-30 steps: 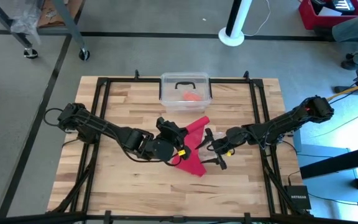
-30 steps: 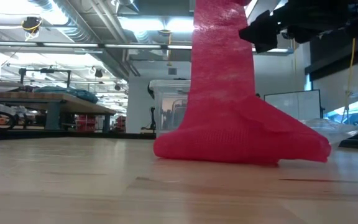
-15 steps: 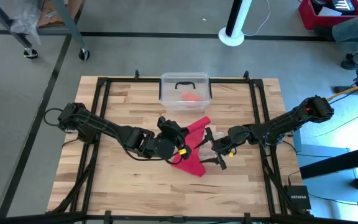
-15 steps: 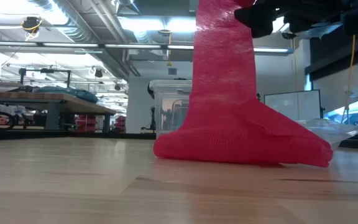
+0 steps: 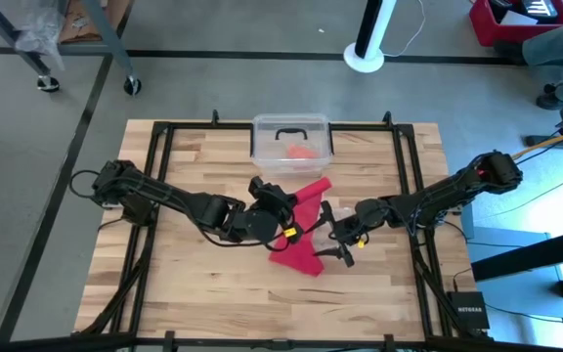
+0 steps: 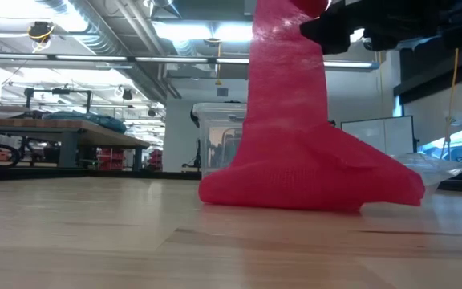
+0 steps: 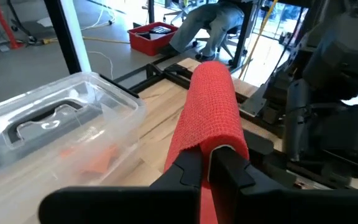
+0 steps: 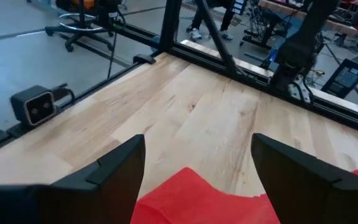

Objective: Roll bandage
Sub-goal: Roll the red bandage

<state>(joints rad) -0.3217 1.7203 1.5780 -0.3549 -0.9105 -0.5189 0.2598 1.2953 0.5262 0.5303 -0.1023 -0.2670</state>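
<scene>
Pinched by left gripper, bandage lifted taut, likely for rolling. Right gripper spread wide, hovering over its slack end.

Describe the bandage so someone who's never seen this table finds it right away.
On the wooden table, look at the middle, between the two dark arms. The bandage is the long bright red cloth band pinched by the left gripper, unlike the small orange lump inside the clear bin.

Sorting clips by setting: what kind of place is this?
Likely a robotics lab or workshop: exposed ceiling ducts, workbenches behind, and a framed wooden table on concrete floor.
</scene>
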